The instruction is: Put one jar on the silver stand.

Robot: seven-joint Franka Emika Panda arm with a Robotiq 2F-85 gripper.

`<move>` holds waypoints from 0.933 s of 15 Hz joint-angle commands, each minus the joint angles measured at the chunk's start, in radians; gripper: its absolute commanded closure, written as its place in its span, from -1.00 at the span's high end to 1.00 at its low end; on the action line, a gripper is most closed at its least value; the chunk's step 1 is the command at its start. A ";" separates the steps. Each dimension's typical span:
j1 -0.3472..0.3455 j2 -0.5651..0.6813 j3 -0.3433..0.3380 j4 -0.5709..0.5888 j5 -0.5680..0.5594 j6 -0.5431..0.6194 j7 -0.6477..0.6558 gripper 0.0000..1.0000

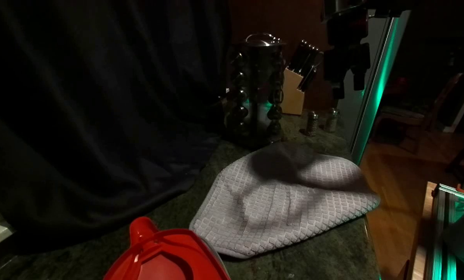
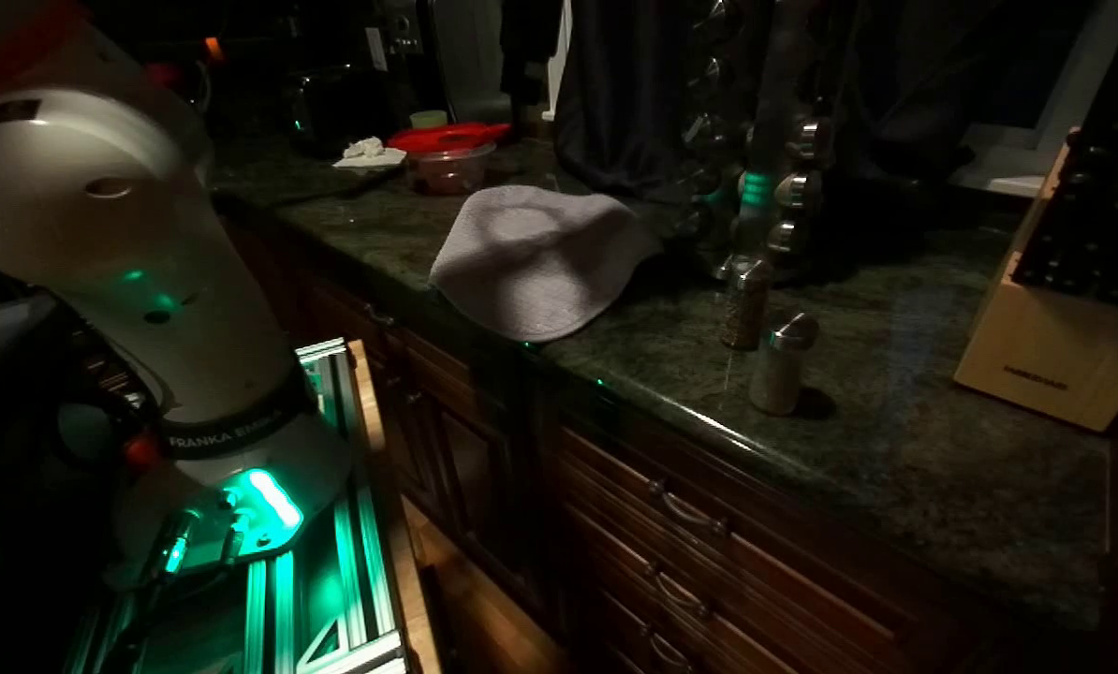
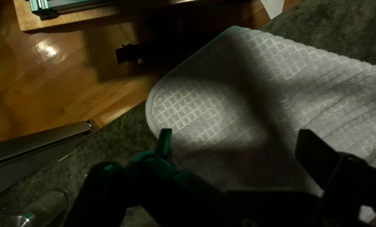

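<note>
In an exterior view we see the black two-fingered gripper [image 1: 349,88] aloft, its fingers [image 1: 358,79] spread apart; left of it and well apart, the tall silver metal stand [image 1: 264,42], bearing small round metal-capped jars [image 1: 240,112], rises from the dark stone counter [image 1: 313,252].

A tall, narrow, shiny silver metal stand [image 1: 258,93] with a looped top handle stands upright on a dark stone countertop [image 2: 896,440], small silver-lidded jars [image 2: 798,191] lining its sides in columns.

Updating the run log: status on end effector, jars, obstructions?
End effector open, empty. Two loose jars upright on counter, near silver stand. Grey cloth by stand, possible snag.
</note>
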 commanded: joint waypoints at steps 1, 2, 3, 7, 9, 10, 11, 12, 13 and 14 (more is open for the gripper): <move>-0.038 0.025 -0.019 0.004 -0.038 0.049 0.035 1.00; -0.051 0.033 -0.027 0.002 -0.051 0.071 0.045 1.00; -0.063 0.041 -0.035 -0.001 -0.070 0.097 0.042 1.00; -0.092 0.068 -0.070 -0.025 -0.139 0.249 0.005 1.00; -0.102 0.088 -0.090 -0.031 -0.174 0.301 -0.023 1.00; -0.107 0.096 -0.099 -0.036 -0.188 0.332 -0.031 1.00; -0.111 0.114 -0.115 -0.030 -0.189 0.345 -0.049 1.00; -0.115 0.130 -0.127 -0.027 -0.186 0.359 -0.061 1.00; -0.119 0.153 -0.142 -0.016 -0.177 0.367 -0.078 1.00; -0.123 0.171 -0.157 -0.011 -0.170 0.383 -0.093 1.00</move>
